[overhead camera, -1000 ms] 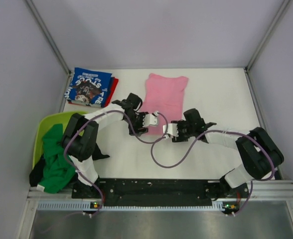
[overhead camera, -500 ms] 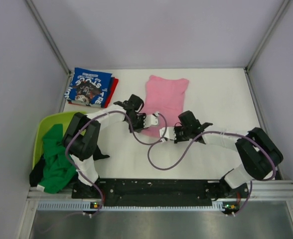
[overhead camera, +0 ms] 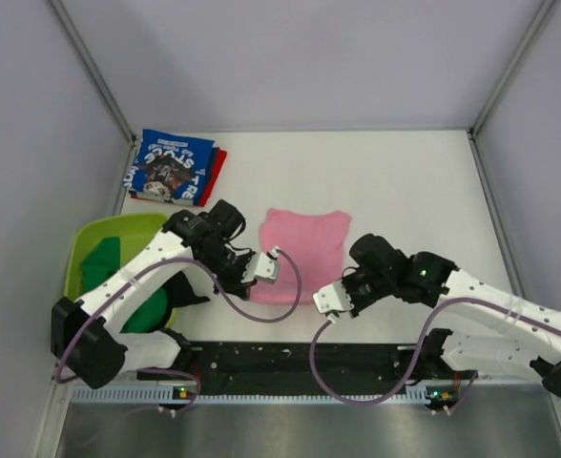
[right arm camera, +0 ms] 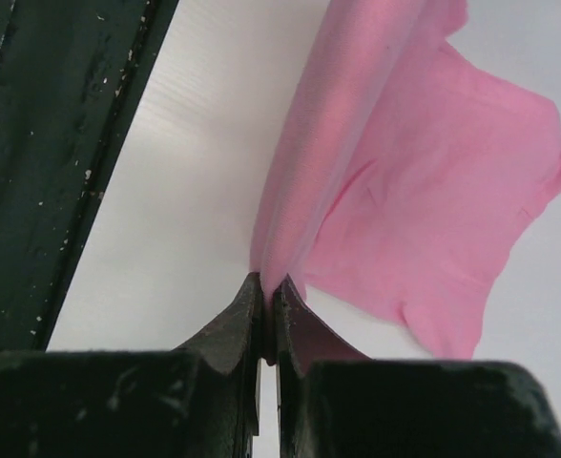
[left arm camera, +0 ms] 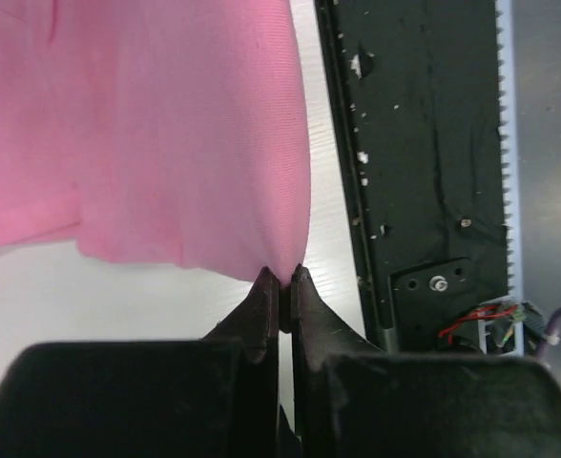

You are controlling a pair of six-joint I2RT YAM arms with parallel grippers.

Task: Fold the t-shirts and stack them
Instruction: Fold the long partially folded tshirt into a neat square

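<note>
- Since a second ago both arms have drawn back toward the near rail, and the pink t-shirt [overhead camera: 302, 250] has come with them. It was long front-to-back; now it looks about as wide as it is deep.
- The left gripper [left arm camera: 280, 277] is pinched shut on the shirt's near-left corner, and the right gripper [right arm camera: 264, 284] is clamped on the near-right corner.
- The gripped near edge runs left to right and is lifted off the white table [overhead camera: 405, 181].
- The blue printed t-shirt [overhead camera: 171, 167] lies on a red t-shirt [overhead camera: 216, 164] at the far left.
- The green t-shirt [overhead camera: 101, 264] sits in the lime-green tub [overhead camera: 118, 227].
</note>
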